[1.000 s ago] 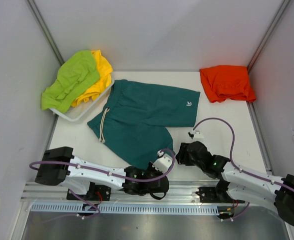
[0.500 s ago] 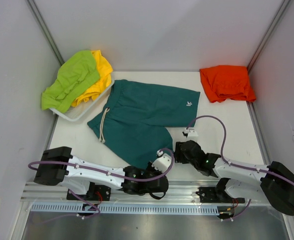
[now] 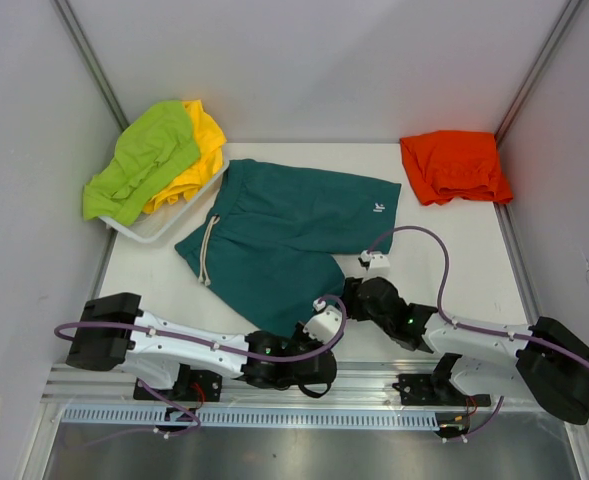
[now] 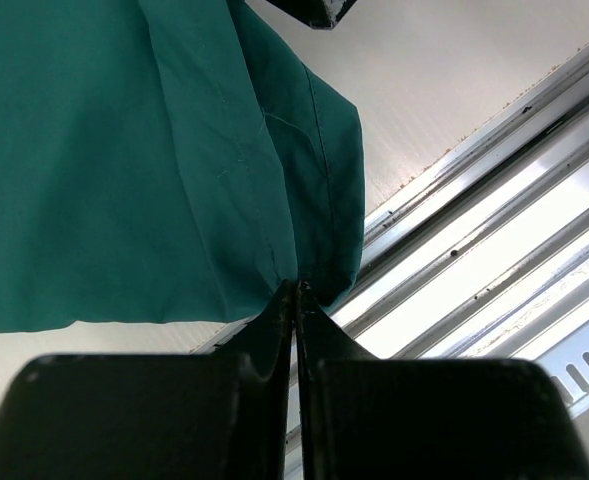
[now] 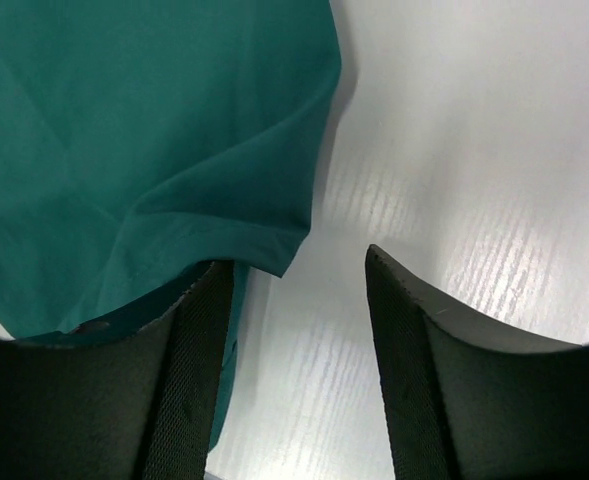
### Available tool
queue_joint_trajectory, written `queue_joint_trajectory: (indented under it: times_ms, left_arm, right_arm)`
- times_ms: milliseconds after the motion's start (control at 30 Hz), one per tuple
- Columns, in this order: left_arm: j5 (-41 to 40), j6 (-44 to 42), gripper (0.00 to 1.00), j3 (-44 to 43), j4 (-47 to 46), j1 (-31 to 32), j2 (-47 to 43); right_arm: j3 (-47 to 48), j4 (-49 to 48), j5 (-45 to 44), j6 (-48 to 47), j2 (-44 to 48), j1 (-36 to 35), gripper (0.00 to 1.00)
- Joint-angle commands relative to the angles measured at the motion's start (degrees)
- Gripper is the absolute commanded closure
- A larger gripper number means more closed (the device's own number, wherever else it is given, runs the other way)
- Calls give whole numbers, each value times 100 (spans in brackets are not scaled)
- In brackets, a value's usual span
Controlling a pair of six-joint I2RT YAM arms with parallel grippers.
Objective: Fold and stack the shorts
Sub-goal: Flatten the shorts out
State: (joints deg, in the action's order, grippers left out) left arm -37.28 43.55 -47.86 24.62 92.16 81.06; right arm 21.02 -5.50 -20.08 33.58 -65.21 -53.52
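The teal green shorts (image 3: 284, 235) lie spread flat mid-table, drawstring at the left, white logo at the right. My left gripper (image 4: 296, 287) is shut on the hem of their near leg (image 4: 304, 240) by the table's front rail; in the top view it sits at that leg's near corner (image 3: 296, 345). My right gripper (image 5: 299, 265) is open, its left finger at the same leg's other corner (image 5: 264, 245), its right finger over bare table; in the top view it is at that leg's hem (image 3: 349, 290). Folded orange shorts (image 3: 454, 165) lie at the back right. Lime green shorts (image 3: 144, 155) and yellow shorts (image 3: 199, 150) lie in a tray.
A white tray (image 3: 154, 230) at the back left holds the lime and yellow shorts. Metal rails (image 3: 274, 395) run along the table's near edge. Grey walls close in left, right and behind.
My right gripper has moved left and forward across the table, from right of the near leg to its corner. The left gripper has stayed in place on the hem.
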Motion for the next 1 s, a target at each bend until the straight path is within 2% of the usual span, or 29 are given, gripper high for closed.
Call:
queue_joint_trajectory:
  times_ms: [0,67,200,533,667,700,800,967]
  left_arm:
    - [-52,119,100,-136,-45,-23,-187]
    - [-52,110,100,-136,-45,-23,-204]
    - [-60,101,100,-128,-19,-23,-239]
    - [-60,110,100,-110,-19,-31,-275]
    - [-69,127,100,-66,25,-31,-292]
    - [-60,145,100,-75,8,-31,-318]
    - [-52,136,100,-31,-45,-31,-336]
    - [-34,145,100,13,-89,-31,-327]
  right_arm:
    - [228,-382,-75,-159,-9,-27,43]
    - [245,-452,-75,-177,-88,-27,46]
    - [263,-645,-32,-185,-334,-27,59]
    - [526,-822,-137,-291,-870,-10,74]
    - [1219,222,-601,-537,-1054,52,100]
    - [1386,773,-698,-572,-1090,61,100]
    - [1870,1434,-1024,-703,-1152,52,100]
    - [2257,2104,-1385,-827,-1169,332,100]
